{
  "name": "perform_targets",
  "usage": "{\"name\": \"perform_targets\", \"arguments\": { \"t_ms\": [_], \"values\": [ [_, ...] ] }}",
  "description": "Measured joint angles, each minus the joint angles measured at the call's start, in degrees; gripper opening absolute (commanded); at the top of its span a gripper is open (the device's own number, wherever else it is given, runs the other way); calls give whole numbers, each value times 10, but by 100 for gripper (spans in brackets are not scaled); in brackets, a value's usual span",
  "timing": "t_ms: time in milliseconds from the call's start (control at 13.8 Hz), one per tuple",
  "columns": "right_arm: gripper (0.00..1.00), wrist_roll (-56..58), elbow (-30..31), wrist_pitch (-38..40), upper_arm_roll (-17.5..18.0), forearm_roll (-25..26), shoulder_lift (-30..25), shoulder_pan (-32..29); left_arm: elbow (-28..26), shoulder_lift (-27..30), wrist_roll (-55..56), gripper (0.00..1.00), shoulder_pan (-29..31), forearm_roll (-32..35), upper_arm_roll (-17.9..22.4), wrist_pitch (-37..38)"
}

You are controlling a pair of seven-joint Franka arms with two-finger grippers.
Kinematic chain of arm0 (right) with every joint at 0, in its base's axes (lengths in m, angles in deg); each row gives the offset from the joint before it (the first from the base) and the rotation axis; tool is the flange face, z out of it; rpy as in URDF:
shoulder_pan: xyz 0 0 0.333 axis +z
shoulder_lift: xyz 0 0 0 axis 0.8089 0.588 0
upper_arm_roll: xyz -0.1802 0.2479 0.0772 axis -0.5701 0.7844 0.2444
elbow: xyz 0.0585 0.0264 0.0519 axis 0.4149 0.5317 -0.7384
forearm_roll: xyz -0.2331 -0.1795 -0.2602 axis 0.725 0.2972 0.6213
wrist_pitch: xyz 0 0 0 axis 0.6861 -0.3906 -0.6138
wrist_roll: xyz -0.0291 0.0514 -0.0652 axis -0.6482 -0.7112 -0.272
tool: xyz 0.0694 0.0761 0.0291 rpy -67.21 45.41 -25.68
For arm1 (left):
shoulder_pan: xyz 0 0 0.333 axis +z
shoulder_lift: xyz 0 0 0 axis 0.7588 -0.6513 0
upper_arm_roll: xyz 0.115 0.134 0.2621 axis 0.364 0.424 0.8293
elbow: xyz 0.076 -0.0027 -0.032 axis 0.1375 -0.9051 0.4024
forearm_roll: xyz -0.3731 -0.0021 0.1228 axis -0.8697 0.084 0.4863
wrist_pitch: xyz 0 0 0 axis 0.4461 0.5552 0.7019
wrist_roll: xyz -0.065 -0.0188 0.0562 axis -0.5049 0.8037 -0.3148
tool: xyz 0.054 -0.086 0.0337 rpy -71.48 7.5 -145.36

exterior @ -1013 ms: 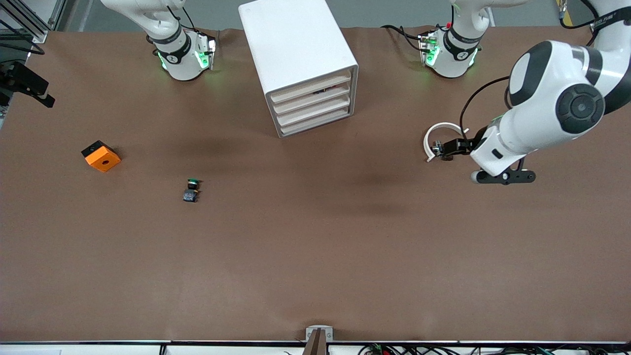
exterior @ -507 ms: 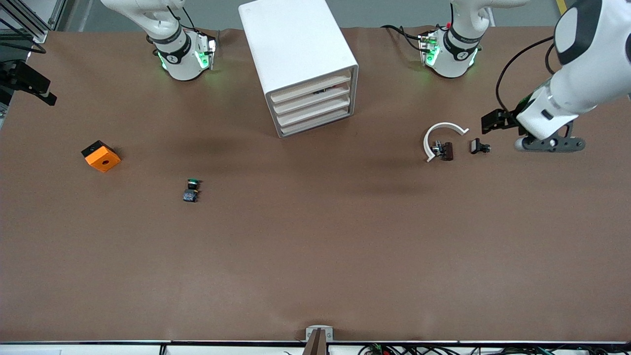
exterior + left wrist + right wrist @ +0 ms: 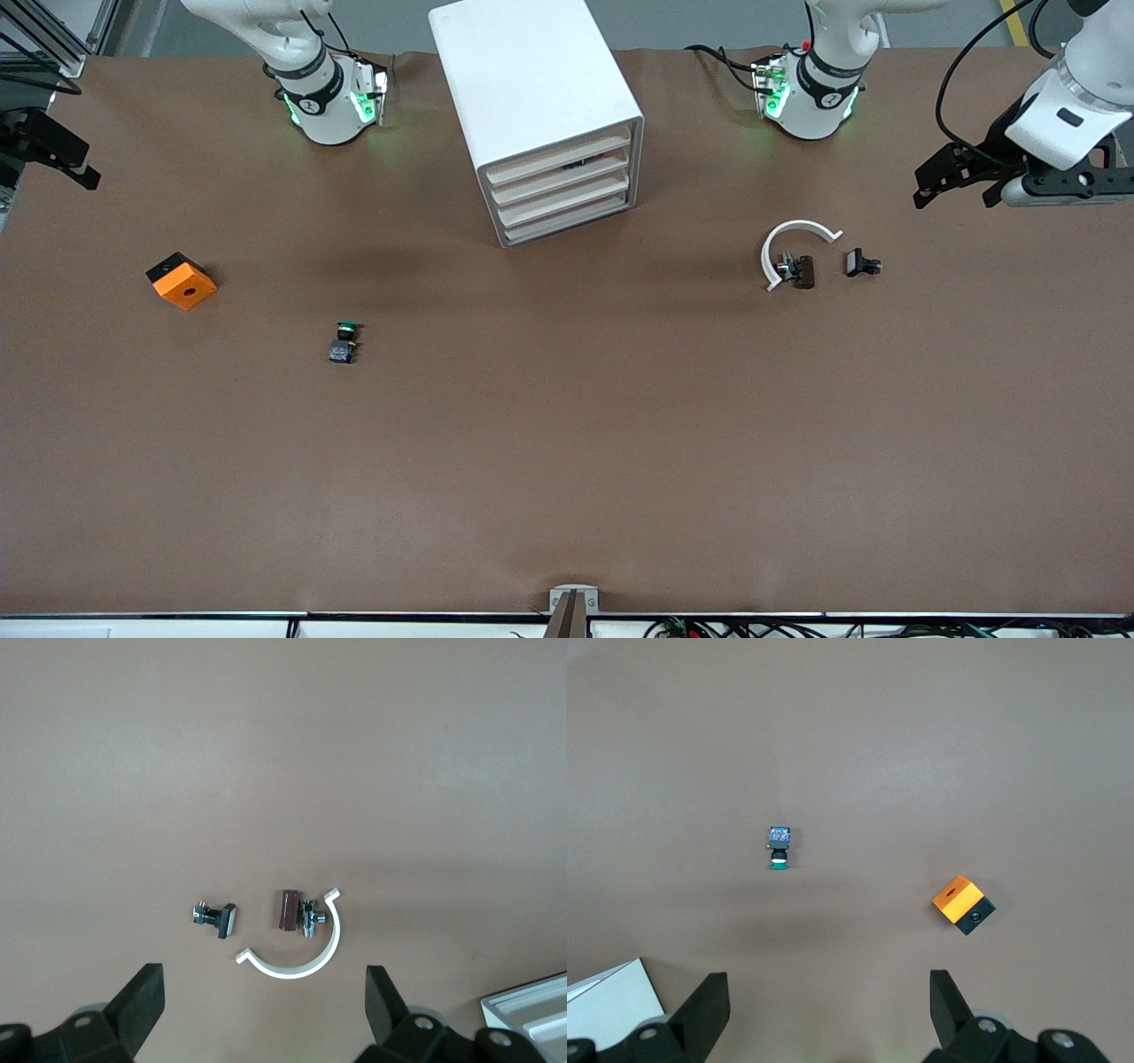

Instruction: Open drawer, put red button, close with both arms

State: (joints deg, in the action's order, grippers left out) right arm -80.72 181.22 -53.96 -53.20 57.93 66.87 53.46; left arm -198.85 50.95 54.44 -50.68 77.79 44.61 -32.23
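The white cabinet (image 3: 540, 115) has all four drawers pushed in, with something small and dark, perhaps the red button, in the drawer (image 3: 558, 152). The left gripper (image 3: 943, 182) hangs open over the table's end.

- Drawer (image 3: 560, 152): white, shallow, topmost of four, pushed in flush, in cabinet (image 3: 532, 80) at twelve o'clock.
- Left gripper (image 3: 266, 992): black, fingers spread wide, raised at two o'clock.
- Right gripper (image 3: 828, 992): black, fingers spread wide, raised at ten o'clock.
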Motion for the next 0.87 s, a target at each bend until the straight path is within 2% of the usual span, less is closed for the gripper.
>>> {"name": "perform_targets", "arguments": {
  "t_ms": [145,434,651,869],
  "values": [
    [100,0,0,-3,0,0,0,0,40,-14,0,100,0,0,0,17],
    [100,0,-1,-4,0,0,-2,0,162,-80,0,100,0,0,0,126],
    [100,0,-1,-4,0,0,-5,0,183,-106,-3,100,0,0,0,135],
    [100,0,-1,-4,1,0,-6,0,185,-107,-26,100,0,20,0,138]
  ]
}}
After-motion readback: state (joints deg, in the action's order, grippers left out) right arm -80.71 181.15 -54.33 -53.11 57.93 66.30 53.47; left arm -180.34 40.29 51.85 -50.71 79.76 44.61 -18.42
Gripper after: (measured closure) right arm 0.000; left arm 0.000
